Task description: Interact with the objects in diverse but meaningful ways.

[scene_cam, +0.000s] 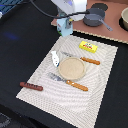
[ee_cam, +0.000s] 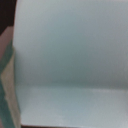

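My gripper (scene_cam: pixel 64 22) hangs over the far corner of the placemat (scene_cam: pixel 106 75), shut on a pale blue cup-like container (scene_cam: pixel 64 29). In the wrist view that container (ee_cam: pixel 70 55) fills almost the whole picture and hides my fingers. A yellow rectangular packet (scene_cam: pixel 88 46) with a red mark lies on the mat toward the exterior view's right. Beside the plate lies a small white oblong piece (scene_cam: pixel 54 58). The dark red-brown sausage (scene_cam: pixel 31 86) rests on the mat's near left corner.
A tan round plate (scene_cam: pixel 72 68) sits mid-mat, with an orange-handled knife (scene_cam: pixel 83 60) behind it and a fork (scene_cam: pixel 70 82) in front. A grey pot (scene_cam: pixel 94 19) with a long handle and a bowl (scene_cam: pixel 124 19) stand on the wooden surface behind.
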Tool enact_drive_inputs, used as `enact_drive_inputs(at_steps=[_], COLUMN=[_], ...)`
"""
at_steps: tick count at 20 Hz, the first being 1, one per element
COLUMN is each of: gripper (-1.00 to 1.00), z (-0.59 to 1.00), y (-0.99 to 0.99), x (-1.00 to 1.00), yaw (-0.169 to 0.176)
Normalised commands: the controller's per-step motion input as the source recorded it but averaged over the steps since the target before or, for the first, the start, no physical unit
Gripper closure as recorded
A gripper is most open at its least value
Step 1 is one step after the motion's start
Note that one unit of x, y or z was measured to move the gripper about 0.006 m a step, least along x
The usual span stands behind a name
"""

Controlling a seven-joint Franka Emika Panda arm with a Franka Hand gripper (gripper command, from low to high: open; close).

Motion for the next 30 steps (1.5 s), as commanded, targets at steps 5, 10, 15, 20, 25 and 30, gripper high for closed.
enact_drive_inputs(at_steps=[5, 10, 15, 20, 25, 30], gripper=[1.00, 1.00, 1.00, 1.00, 1.00, 1.00], z=[0.30, 0.33, 0.49, 0.38, -0.04, -0.57], y=[-0.95, -0.96, -0.90, -0.72, -0.66, -0.50], x=[0.00, 0.00, 0.33, 0.62, 0.37, -0.09], yaw=[0.000, 0.000, -0.002, -0.040, -0.040, -0.010])
